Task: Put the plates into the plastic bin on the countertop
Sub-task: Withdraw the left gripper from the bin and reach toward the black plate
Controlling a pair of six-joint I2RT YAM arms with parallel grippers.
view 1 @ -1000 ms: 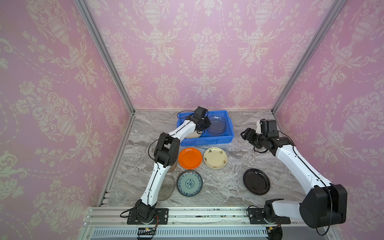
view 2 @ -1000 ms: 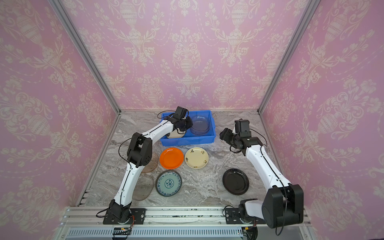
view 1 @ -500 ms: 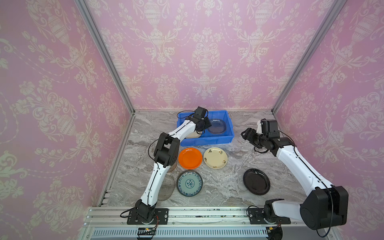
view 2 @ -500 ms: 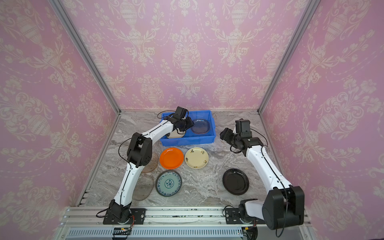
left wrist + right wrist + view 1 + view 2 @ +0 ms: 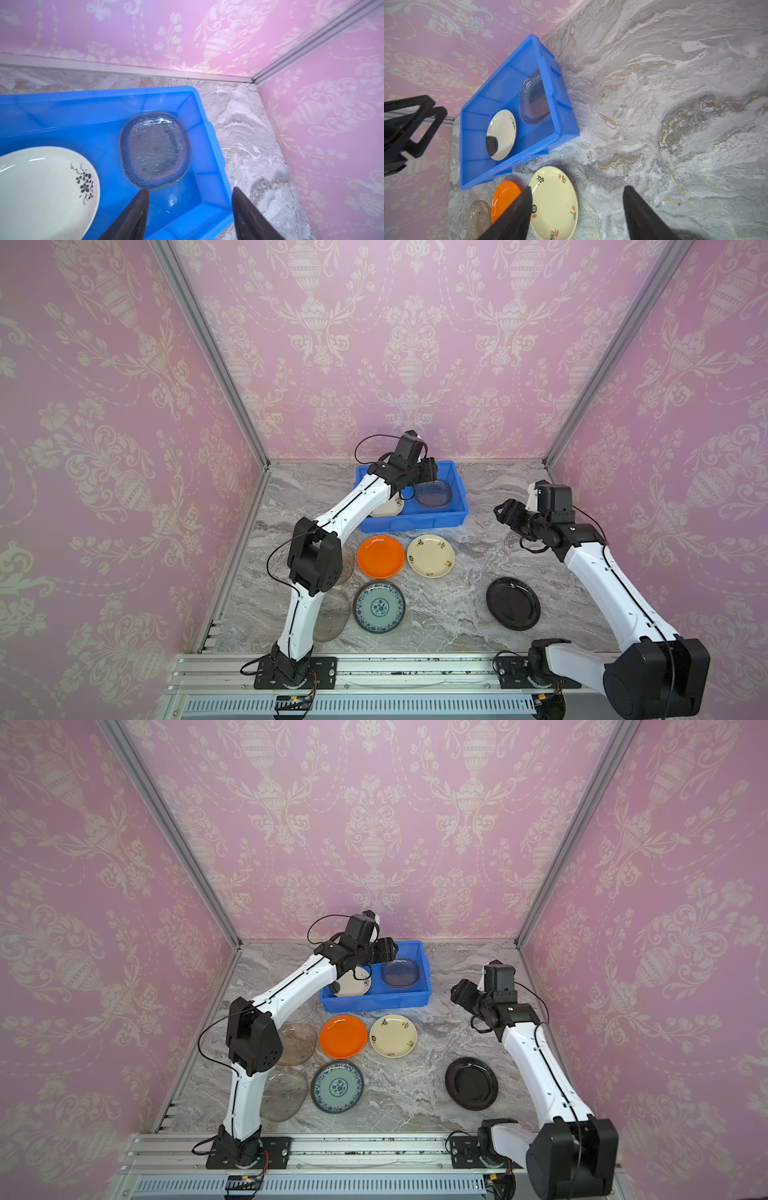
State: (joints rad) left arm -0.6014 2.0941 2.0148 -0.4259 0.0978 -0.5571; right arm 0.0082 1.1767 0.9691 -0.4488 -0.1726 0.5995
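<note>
Left wrist view is showing the left gripper (image 5: 190, 189) hovering, jaws apart, over the plastic bin's (image 5: 215, 153) glass plate (image 5: 154, 148). The right gripper (image 5: 577, 187) is hanging parted and empty.

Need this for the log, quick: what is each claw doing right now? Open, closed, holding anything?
Left claw: open, holding nothing, over the blue bin.
Right claw: open, holding nothing, above the countertop.

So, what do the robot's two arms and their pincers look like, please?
The left arm and the right arm have white link shells with a thin dark seam line, bulky black joints, and thin black cables looping outside. The left pincer and the right pincer each have two flat, dark, tapering fingers.
</note>
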